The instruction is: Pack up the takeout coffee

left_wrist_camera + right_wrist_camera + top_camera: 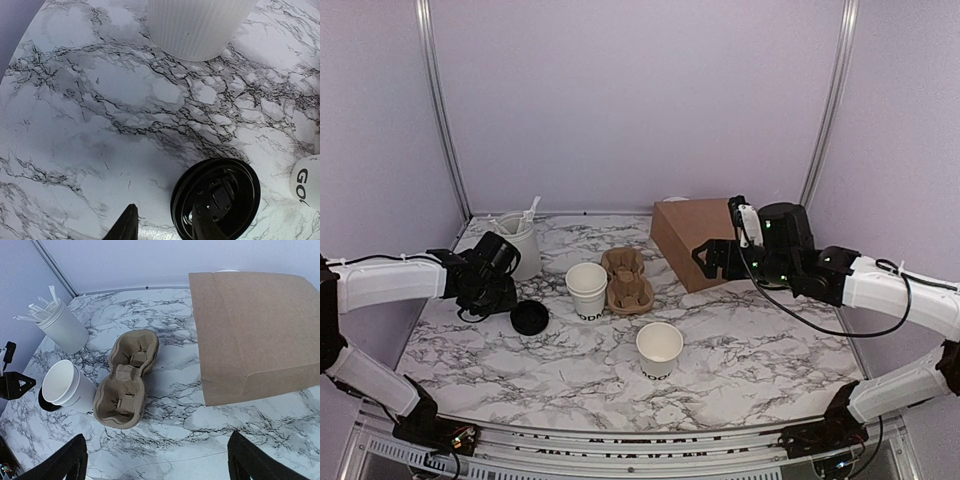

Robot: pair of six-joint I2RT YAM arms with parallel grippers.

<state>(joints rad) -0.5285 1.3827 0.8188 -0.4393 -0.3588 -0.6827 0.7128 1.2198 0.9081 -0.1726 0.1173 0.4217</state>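
Left gripper point(162, 227) above and just left of black lid point(222, 197), ribbed tumbler point(200, 25) well apart.

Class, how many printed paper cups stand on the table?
2 small white paper cups: one beside the brown moulded-pulp carrier, one alone nearer the front; others may be nested inside.

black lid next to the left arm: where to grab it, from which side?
Pinch the rim of the black lid from straight above, one finger inside, one outside: it lies flat on the marble table, so only that thin raised rim offers a bite. The left claw is still short of it.
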